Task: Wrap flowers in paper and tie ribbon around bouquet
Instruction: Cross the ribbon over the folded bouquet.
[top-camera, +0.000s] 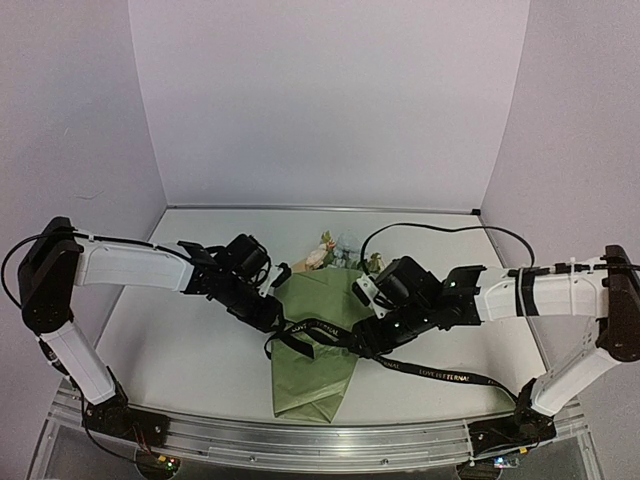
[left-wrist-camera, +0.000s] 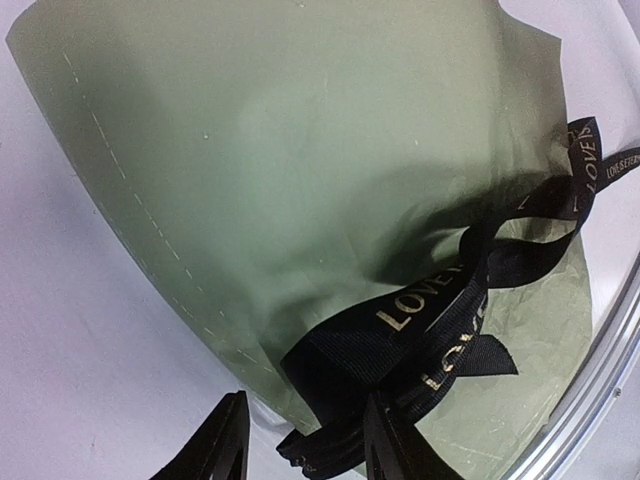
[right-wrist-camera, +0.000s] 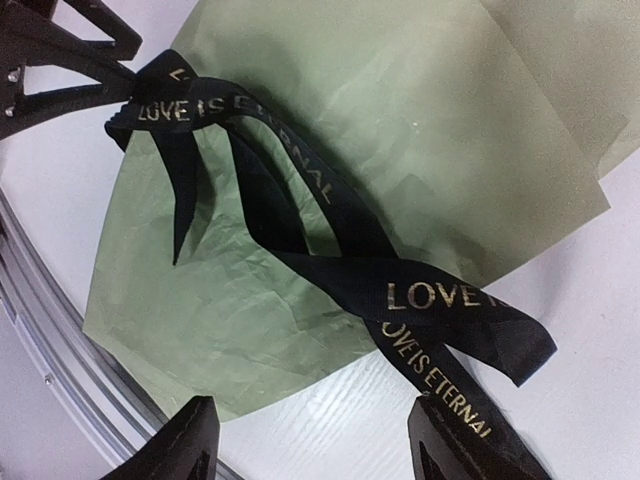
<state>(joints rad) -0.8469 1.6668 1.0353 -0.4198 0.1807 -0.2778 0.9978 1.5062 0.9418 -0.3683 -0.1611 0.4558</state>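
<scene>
Black ribbon (top-camera: 335, 328) looped over olive-green bouquet (top-camera: 312, 375), bunched between parted jaws of left gripper (left-wrist-camera: 307, 425), lettered tail draped across one jaw of part-open right gripper (right-wrist-camera: 312, 418), bouquet just ahead of both.

The top camera is looking down from above and behind the arms' bases (top-camera: 105, 412), facing the back wall (top-camera: 320, 100) and taking in the whole table (top-camera: 190, 350) from afar. The two wrist cameras are looking down from close by, from opposite sides, both sharing the ribbon (right-wrist-camera: 330, 270) lying across the paper (right-wrist-camera: 400, 120).
</scene>
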